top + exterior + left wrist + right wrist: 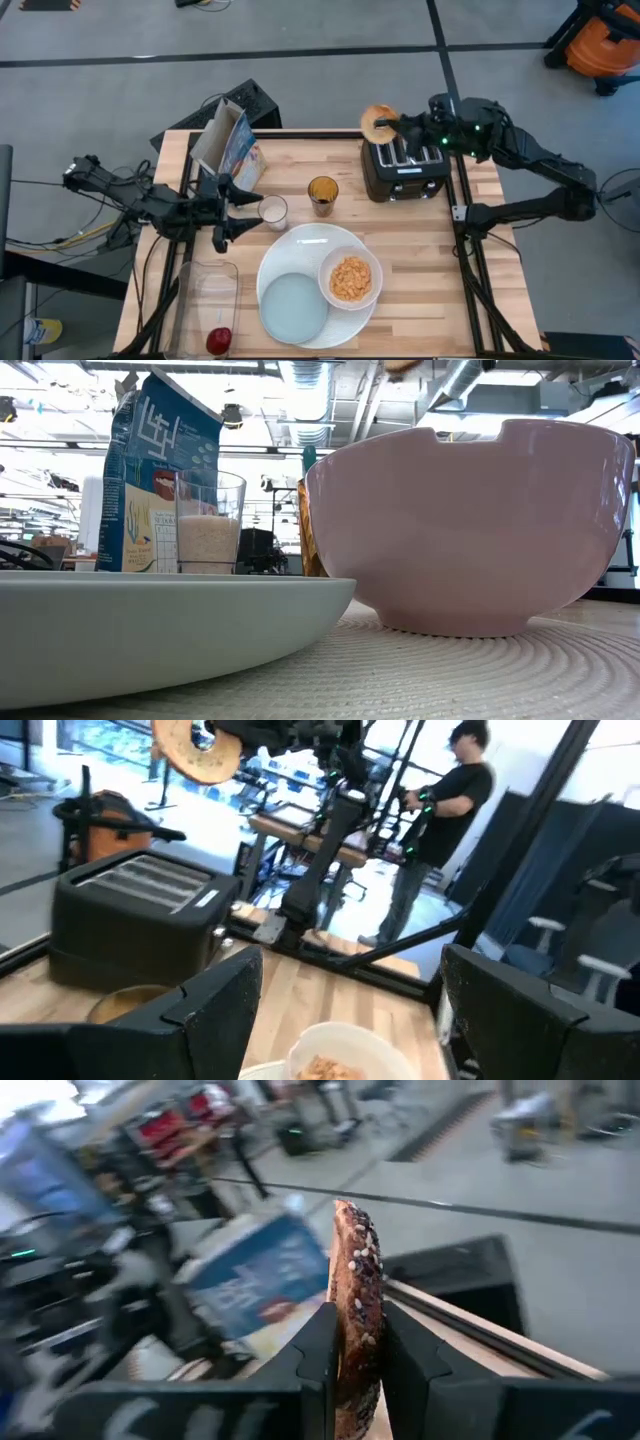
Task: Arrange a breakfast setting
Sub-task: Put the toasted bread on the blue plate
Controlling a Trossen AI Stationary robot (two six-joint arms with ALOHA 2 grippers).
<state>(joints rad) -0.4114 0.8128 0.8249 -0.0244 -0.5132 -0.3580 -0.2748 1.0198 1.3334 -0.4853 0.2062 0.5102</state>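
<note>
A browned bagel ring (378, 122) hangs above the far left corner of the black toaster (403, 165), with my right gripper (398, 126) shut on it; it also shows in the left wrist view (195, 750). My left gripper (240, 215) stands open and level at the table's left, beside a glass of milk (272, 212), with nothing between its fingers (215, 1010). The large white plate (310, 245) carries the small pale-blue plate (293, 307) and the white bowl (372, 265) of orange cereal flakes (350, 279). The blue cereal box (232, 150) stands at the far left. A red apple (218, 341) lies in the clear tub (205, 290). My right gripper pinches the bagel by its two flat faces (356, 1365) between its two fingers (318, 1355). The fingers come nearly level from the table's right. The ring stands on edge, reaching out past the fingertips, lifted clear above the toaster.
A glass of amber drink (322, 193) stands between the milk glass and the toaster. Bare wood lies right of the plate. A person (440, 830) stands beyond the table in the left wrist view.
</note>
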